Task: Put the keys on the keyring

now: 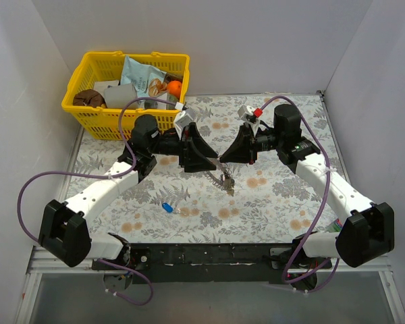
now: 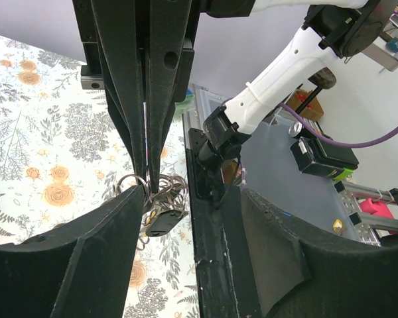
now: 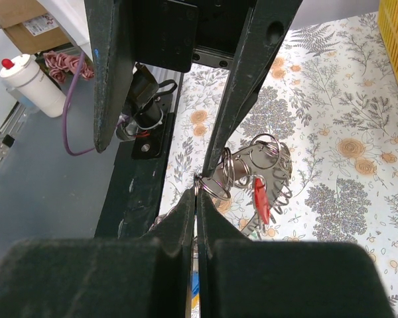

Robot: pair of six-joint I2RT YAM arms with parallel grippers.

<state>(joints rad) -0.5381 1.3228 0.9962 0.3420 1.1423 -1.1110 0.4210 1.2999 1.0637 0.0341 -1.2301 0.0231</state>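
Pinching a wire loop of the keyring with the right gripper, fingers pressed together, above the floral table. Red key dangling from the keyring. Left gripper spread wide just beside it, gripping nothing. Blue key lying loose on the table, nearer the bases.

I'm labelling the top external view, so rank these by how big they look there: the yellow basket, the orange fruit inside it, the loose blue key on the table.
1. yellow basket
2. orange fruit
3. blue key, only slightly smaller than the fruit
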